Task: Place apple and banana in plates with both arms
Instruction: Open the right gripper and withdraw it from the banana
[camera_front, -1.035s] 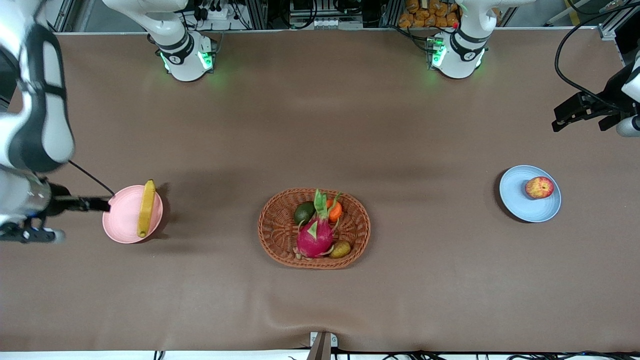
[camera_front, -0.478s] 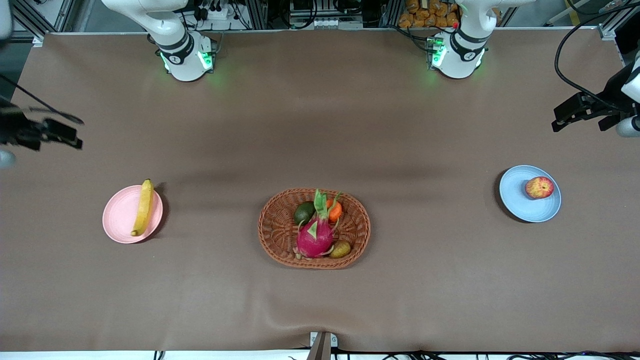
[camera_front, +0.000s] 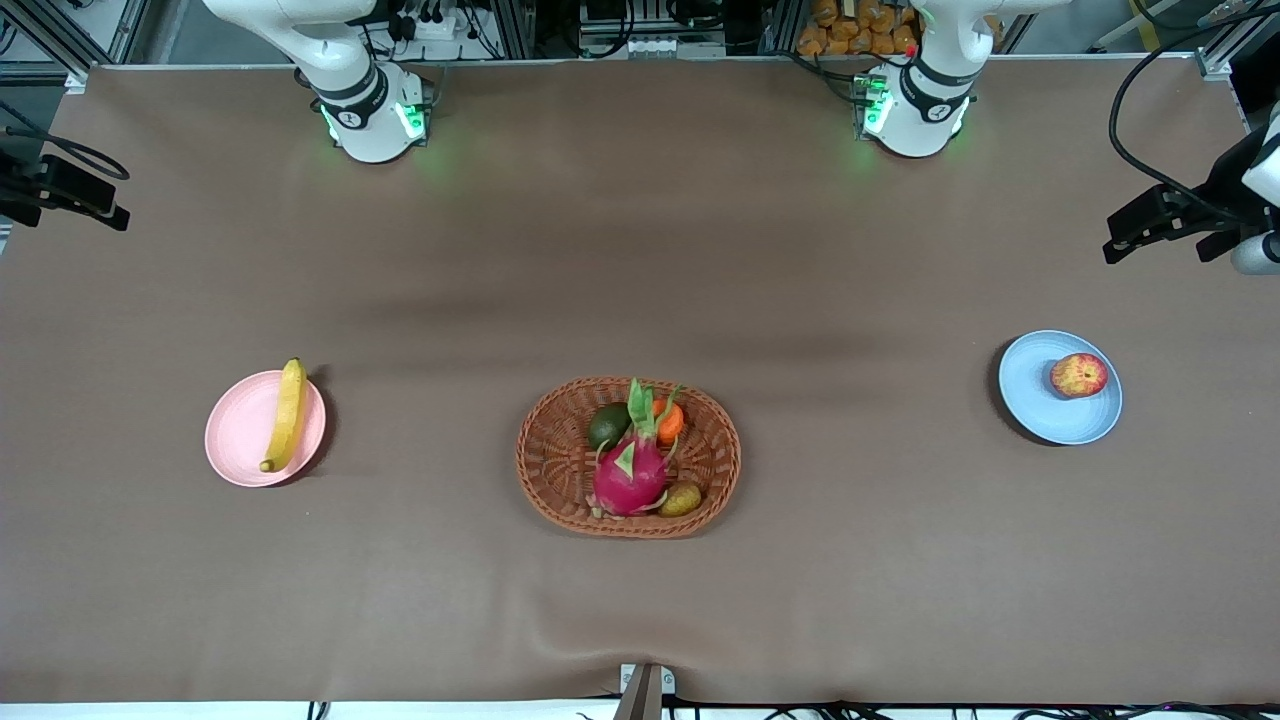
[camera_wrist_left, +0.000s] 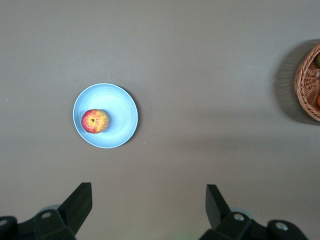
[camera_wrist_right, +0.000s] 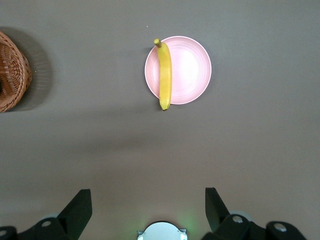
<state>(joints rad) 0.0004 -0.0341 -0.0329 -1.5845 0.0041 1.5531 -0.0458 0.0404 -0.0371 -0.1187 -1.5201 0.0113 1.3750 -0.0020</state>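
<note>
The yellow banana (camera_front: 285, 415) lies across the pink plate (camera_front: 240, 440) toward the right arm's end of the table. It also shows in the right wrist view as banana (camera_wrist_right: 165, 75) on plate (camera_wrist_right: 190, 70). The red apple (camera_front: 1078, 375) sits on the blue plate (camera_front: 1040, 400) toward the left arm's end, seen too as apple (camera_wrist_left: 95, 121) on plate (camera_wrist_left: 122, 107). My right gripper (camera_wrist_right: 148, 200) hangs open and empty high over bare table, well away from the banana. My left gripper (camera_wrist_left: 148, 200) is likewise open, empty, high and apart from the apple.
A brown woven basket (camera_front: 540, 470) in the middle of the table holds a magenta dragon fruit (camera_front: 630, 475), a tangerine (camera_front: 670, 422) and other fruit. Both arm bases (camera_front: 370, 115) (camera_front: 915, 110) glow green along the table's edge farthest from the front camera.
My right arm has drawn up and away from the pink plate to the table's end, leaving the banana lying on it. The left arm has not moved.
</note>
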